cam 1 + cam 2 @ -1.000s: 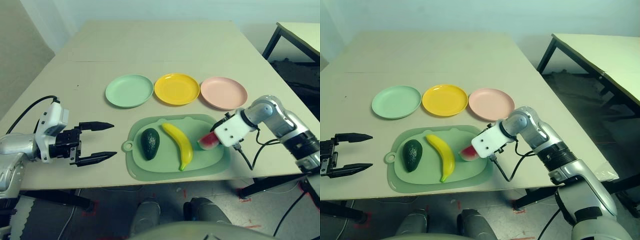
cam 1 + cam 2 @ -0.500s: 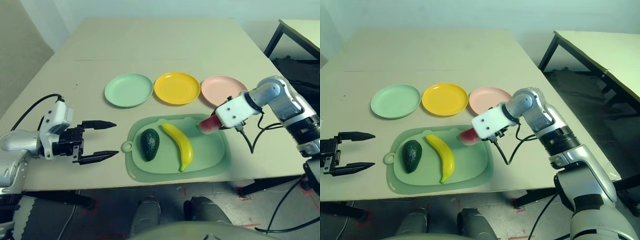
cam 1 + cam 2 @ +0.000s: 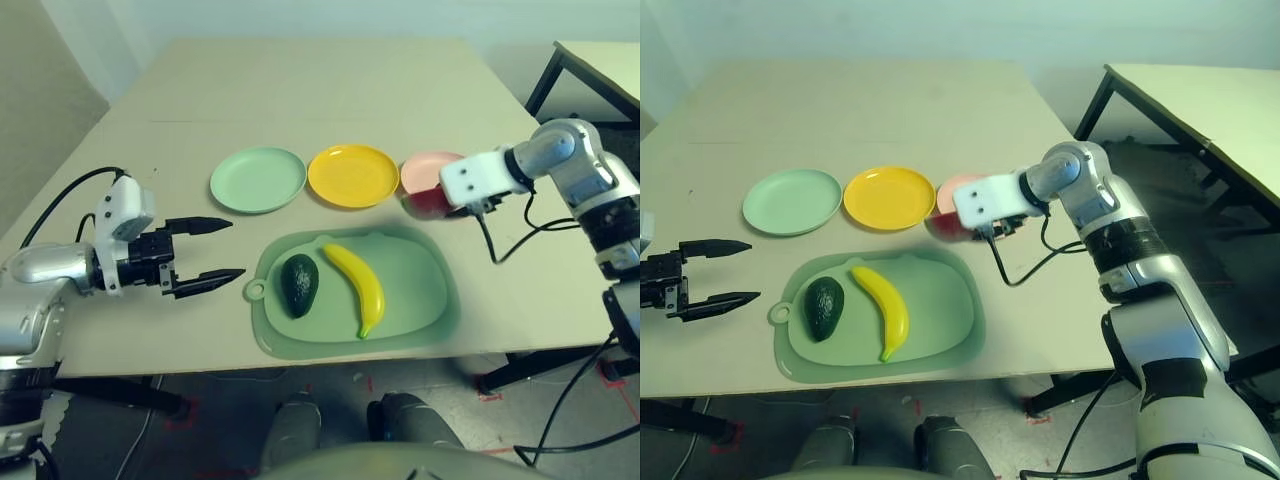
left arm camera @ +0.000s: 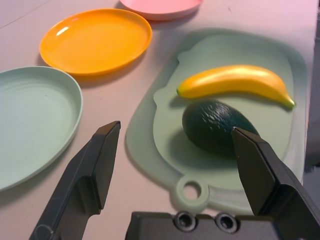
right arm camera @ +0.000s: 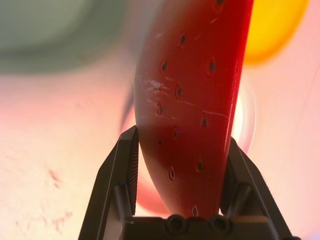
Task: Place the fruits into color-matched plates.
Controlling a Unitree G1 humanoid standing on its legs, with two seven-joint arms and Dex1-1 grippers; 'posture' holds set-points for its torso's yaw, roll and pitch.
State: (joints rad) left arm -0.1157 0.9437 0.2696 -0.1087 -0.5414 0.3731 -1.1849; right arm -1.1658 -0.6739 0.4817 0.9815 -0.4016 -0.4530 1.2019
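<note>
one green mat at centre, holding one banana and one avocado. three plates behind it; right gripper carries the one watermelon wedge, fingers clamped, over the pink plate: lower it gently, centred, before releasing. left gripper waits beside the mat, fingers wide.

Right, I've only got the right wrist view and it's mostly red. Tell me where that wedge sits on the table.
Observer: The right gripper holds the watermelon wedge at the near edge of the pink plate. I can't tell whether it touches.
Operator: Give me the other fruits.
Observer: The avocado and the banana lie on the green mat.
Operator: Report the left gripper.
Observer: The left gripper is open, beside the mat, holding nothing.
</note>
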